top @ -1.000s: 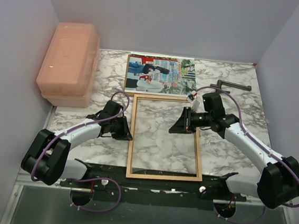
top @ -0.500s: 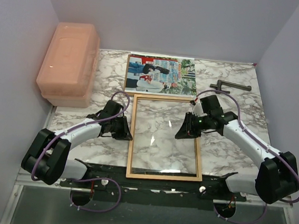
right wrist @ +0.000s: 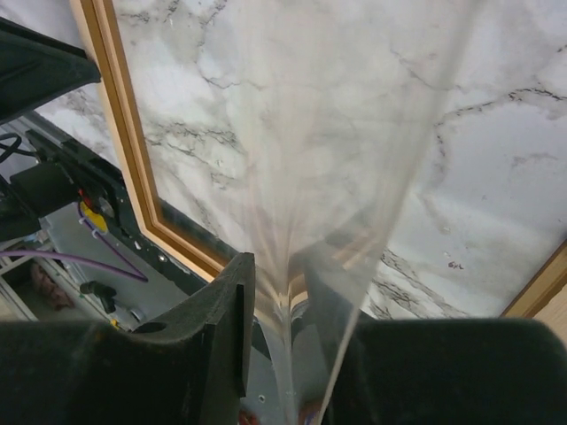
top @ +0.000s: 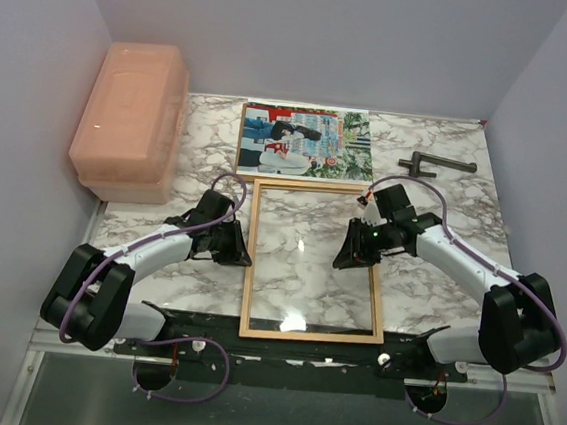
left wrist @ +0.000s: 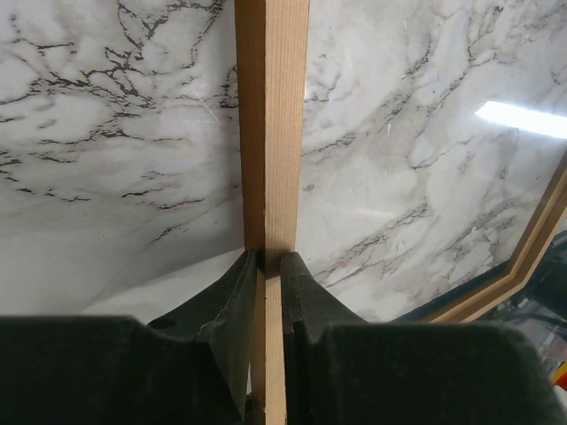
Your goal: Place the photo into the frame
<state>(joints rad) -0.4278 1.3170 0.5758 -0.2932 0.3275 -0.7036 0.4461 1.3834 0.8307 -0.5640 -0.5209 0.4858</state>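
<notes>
The photo (top: 306,142) lies flat at the back of the table, beyond the frame (top: 248,269). My left gripper (top: 240,249) is shut on the frame's left rail (left wrist: 270,133), one finger on each side of the wood (left wrist: 270,258). My right gripper (top: 352,249) hangs low over the inside of the frame's right rail. Its jaws stand slightly apart (right wrist: 276,266), and a blurred clear sheet (right wrist: 337,133) runs between them with a gap beside the left finger. In the top view the clear sheet (top: 309,265) rests inside the frame and shows light reflections.
A pink plastic box (top: 132,118) stands at the back left against the wall. A dark metal tool (top: 434,165) lies at the back right. Walls close in three sides, and a black base strip (top: 282,335) runs along the near edge.
My right gripper has come down and nearer to the frame's right rail, its jaws have widened, and the clear sheet has tipped down into the frame. The left gripper has stayed put.
</notes>
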